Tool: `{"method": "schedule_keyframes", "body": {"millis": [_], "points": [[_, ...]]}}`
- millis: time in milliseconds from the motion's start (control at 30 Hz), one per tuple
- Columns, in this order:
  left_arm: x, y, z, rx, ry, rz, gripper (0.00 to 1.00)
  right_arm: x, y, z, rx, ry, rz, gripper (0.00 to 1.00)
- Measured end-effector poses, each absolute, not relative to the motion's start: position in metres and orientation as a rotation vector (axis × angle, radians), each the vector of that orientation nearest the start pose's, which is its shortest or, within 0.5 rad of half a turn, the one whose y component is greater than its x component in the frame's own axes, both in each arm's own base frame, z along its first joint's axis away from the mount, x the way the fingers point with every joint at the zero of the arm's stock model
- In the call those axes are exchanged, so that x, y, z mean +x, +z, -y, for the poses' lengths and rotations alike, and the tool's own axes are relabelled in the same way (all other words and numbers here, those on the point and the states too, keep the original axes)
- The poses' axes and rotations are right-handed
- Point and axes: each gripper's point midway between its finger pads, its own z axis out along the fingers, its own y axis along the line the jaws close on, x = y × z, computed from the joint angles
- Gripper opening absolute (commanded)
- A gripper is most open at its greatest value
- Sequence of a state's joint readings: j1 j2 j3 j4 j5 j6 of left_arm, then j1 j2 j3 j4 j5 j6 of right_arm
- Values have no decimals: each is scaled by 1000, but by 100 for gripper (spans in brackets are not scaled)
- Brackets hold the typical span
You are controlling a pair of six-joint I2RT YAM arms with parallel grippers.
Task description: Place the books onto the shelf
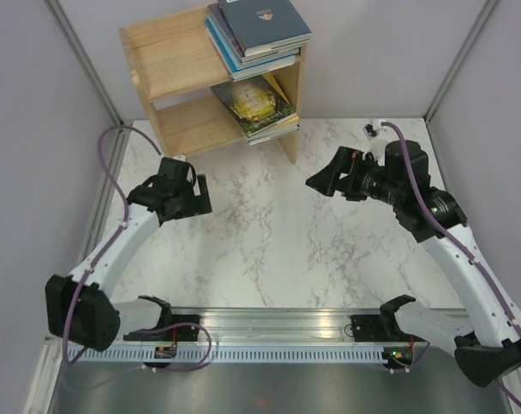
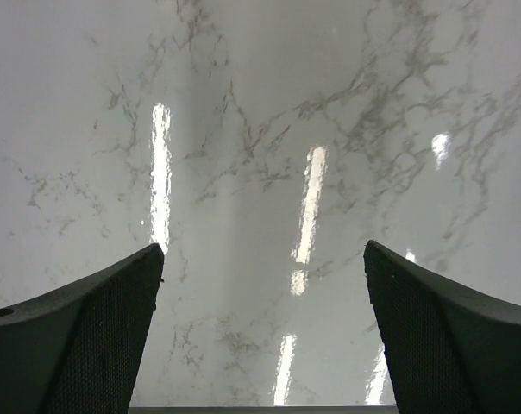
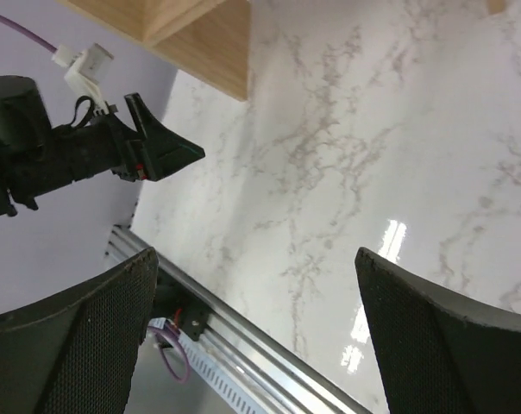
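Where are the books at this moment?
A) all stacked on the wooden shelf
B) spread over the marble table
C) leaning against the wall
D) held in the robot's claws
A: one stack of books sits on top of the shelf and a second stack on a tier below, while the left gripper and right gripper stand open and empty.

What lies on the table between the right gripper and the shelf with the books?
Nothing. In the top view, only bare marble table separates the open right gripper from the shelf. The books sit on the shelf.
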State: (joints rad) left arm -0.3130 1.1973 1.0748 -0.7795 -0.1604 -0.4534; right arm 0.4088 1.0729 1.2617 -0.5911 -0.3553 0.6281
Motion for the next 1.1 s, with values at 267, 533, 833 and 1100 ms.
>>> {"method": "schedule_keyframes", "body": {"millis": [267, 533, 833, 1100], "points": [[300, 72, 57, -244, -143, -2527, 100, 238, 320, -160, 83, 803, -2076, 98], [331, 64, 24, -237, -125, -2241, 99, 229, 303, -152, 34, 755, -2082, 98], [345, 56, 8, -191, -103, -2049, 100, 206, 258, -147, 0, 743, -2171, 98], [385, 67, -5, -156, -70, -1981, 95, 201, 280, -136, -37, 707, -2045, 98]]}}
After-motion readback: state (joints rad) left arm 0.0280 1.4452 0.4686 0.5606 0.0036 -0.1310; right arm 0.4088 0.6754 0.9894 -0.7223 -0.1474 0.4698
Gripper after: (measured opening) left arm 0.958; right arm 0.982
